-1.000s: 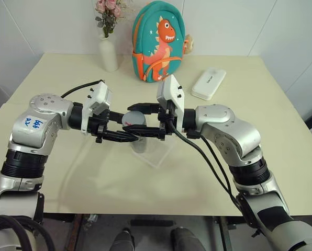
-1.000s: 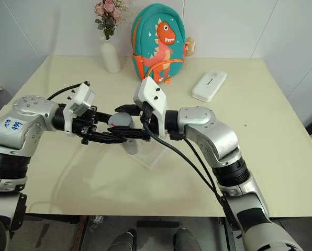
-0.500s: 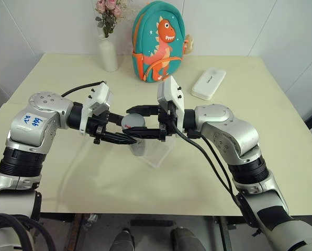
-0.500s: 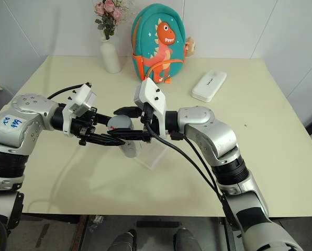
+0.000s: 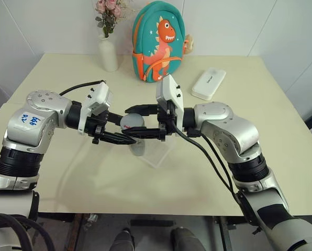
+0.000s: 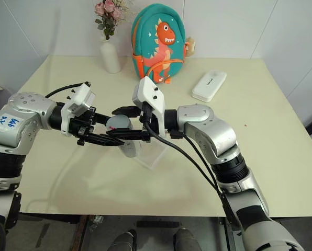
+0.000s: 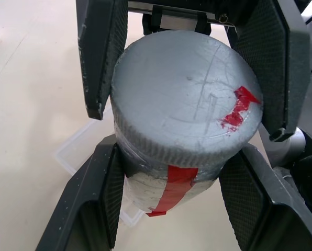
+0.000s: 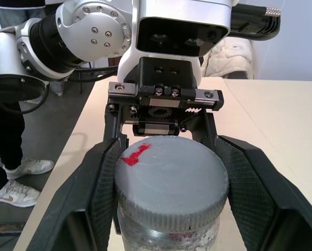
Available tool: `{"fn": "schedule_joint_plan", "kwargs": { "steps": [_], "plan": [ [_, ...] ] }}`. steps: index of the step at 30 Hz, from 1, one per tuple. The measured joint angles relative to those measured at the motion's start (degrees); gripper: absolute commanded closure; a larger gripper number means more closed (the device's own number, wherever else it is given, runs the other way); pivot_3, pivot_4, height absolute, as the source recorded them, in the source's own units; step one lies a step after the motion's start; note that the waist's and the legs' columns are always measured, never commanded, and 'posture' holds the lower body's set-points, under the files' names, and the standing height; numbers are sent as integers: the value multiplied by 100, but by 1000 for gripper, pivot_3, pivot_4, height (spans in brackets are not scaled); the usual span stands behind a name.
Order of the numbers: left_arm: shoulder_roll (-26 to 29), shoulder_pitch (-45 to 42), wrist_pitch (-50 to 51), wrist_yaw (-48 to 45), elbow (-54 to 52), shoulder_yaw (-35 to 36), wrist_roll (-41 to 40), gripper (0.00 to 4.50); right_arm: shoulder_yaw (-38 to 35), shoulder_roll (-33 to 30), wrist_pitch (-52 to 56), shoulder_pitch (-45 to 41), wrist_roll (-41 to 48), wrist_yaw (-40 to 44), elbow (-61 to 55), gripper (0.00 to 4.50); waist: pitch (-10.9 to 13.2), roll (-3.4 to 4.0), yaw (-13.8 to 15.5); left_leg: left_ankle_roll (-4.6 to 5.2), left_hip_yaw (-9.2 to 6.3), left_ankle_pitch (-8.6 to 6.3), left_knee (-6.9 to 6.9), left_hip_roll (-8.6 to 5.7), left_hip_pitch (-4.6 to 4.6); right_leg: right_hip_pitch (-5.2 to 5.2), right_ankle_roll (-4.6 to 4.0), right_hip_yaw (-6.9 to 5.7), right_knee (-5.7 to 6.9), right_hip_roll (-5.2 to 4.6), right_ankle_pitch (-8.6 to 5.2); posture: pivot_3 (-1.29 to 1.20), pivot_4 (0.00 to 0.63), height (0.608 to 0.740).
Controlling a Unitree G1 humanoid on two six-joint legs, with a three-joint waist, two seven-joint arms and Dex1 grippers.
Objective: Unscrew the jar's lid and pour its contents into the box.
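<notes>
Tabletop (image 5: 67,172), left to right. Far left edge: white vase (image 5: 108,53) with pink flowers, upright, well apart from the arms. Beside it: teal dinosaur backpack (image 5: 158,42), leaning at the wall. Further right: white oblong case (image 5: 209,83), lying flat, closed.

Centre, raised above the table: left gripper (image 5: 125,137) reaching in from the left, fingers clamped on the body of the jar (image 7: 169,184) just under its cap. Lid (image 7: 185,107): grey, red mark on top, seated on the jar, pinched between the fingers of the right gripper (image 5: 141,121), which enters from the right and is closed tight on it. Red tape strip running down the jar wall. Contents hidden behind the cloudy wall.

Directly beneath the jar: clear box (image 5: 157,150), flat on the table, partly screened by both grippers and the black cables.

Compared with one second before: same grips, grippers, jar and lid shifted slightly to the left, no visible shift of the box.
</notes>
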Motion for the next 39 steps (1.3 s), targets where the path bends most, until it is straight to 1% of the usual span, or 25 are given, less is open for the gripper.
{"fn": "schedule_joint_plan", "kwargs": {
  "steps": [12, 22, 39],
  "plan": [
    [14, -53, 13, -39, 1, -97, 79, 2110, 121, -117, -26, -171, -78, 215, 141, 1926, 0, 0, -2, 0, 0, 0, 0, 0, 0, 0, 0, 0, 0, 0, 0, 0, 150, 740],
    [19, -145, 13, -47, 15, -196, 106, 2110, 223, -266, -193, -397, -112, 551, 400, 1926, 1, 1, -3, 0, 0, 0, 0, 0, 0, 0, 0, -1, 0, 0, 0, 0, 150, 740],
    [74, -189, 32, -47, 97, -126, 107, 2110, 226, -270, -340, -752, -93, 808, 846, 1926, 2, 1, -9, 0, 0, 0, 1, 0, 0, 0, 0, -1, 1, 0, 0, 0, 150, 740]
  ]
}}
